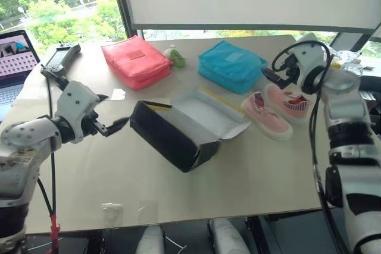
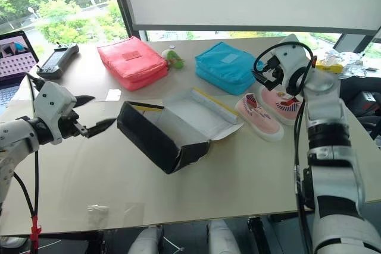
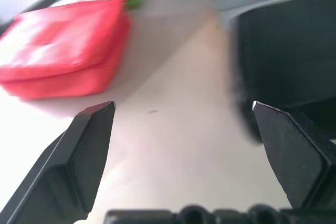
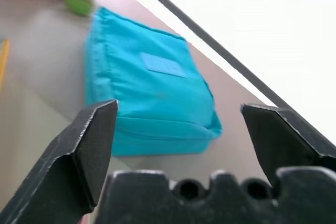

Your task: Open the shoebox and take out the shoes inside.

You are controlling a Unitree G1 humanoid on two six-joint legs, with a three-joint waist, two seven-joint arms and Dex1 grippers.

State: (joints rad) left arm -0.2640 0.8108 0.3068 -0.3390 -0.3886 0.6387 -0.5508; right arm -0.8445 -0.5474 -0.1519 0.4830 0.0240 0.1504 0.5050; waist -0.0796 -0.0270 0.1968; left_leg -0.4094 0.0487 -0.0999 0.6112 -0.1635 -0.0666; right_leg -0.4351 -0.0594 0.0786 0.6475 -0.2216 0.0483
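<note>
Right pincer: the right gripper [image 2: 260, 74] hangs just above the two shoes with its black fingers spread wide and nothing between them; its wrist view looks past them onto the teal fabric pouch [image 4: 152, 103].
Left pincer: the left gripper [image 2: 98, 113] is likewise wide and empty, levelled at the near black end wall of the box, close to it; whether a fingertip touches the wall I cannot tell.
Shoes: the pair of small pink slip-on shoes with white soles and striped insoles [image 1: 278, 110] lies side by side on the tabletop, outside the box, just beyond its open flap and in front of the teal pouch.
Shoebox: the flat cardboard shoebox with black sides and white interior [image 1: 181, 128] sits mid-table, open, one end tipped up, its yellow-edged lid folded back; no shoe shows in the part of the white floor that can be seen.
Around: a red fabric pouch [image 1: 136, 60] and a small green object [image 1: 175, 57] lie further back on the beige table [image 1: 238, 176]; a laptop [image 1: 15, 63] and a black handheld controller [image 1: 61, 57] are at the left.
Stage, as I judge it: both shoes look to be out, so the work seems essentially done.
Doing it well: lift the right pincer straight up before swinging away so a finger does not drag a shoe; draw the left one back along its own line so the tilted box is not shoved.
</note>
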